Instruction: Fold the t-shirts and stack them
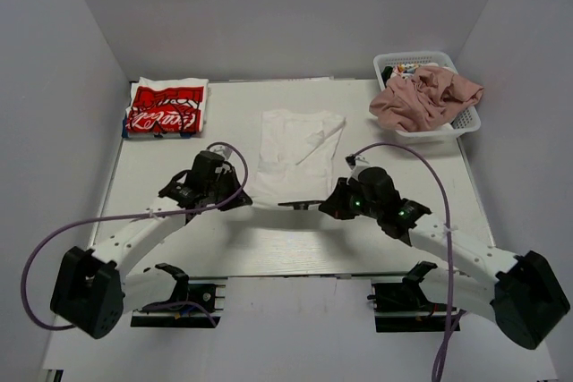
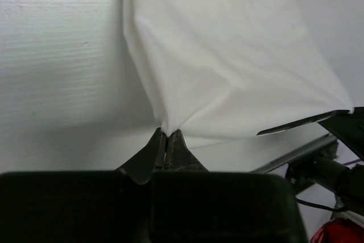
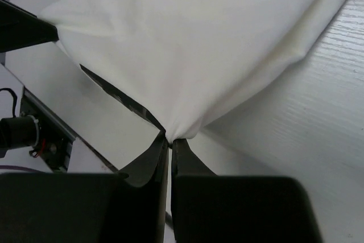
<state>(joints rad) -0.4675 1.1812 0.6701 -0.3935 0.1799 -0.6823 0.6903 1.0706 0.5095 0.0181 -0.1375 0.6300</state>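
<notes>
1. Grip: the left gripper point(image 2: 166, 139) is clenched on the near-left hem corner of the white t-shirt point(image 1: 291, 151), and the right gripper point(image 3: 169, 140) is clenched on the near-right corner.
2. This shirt lies mid-table point(image 1: 403, 176), its hem stretched between the arms.
3. The red-printed t-shirt point(image 1: 166, 109) sits folded at far left. The dusty-pink t-shirt point(image 1: 425, 100) is heaped in the lattice basket point(image 1: 467, 123) at far right.
4. Risk: each pinch holds only a thin tip of cloth. An uneven pull could slip one corner free and skew the fold.
</notes>
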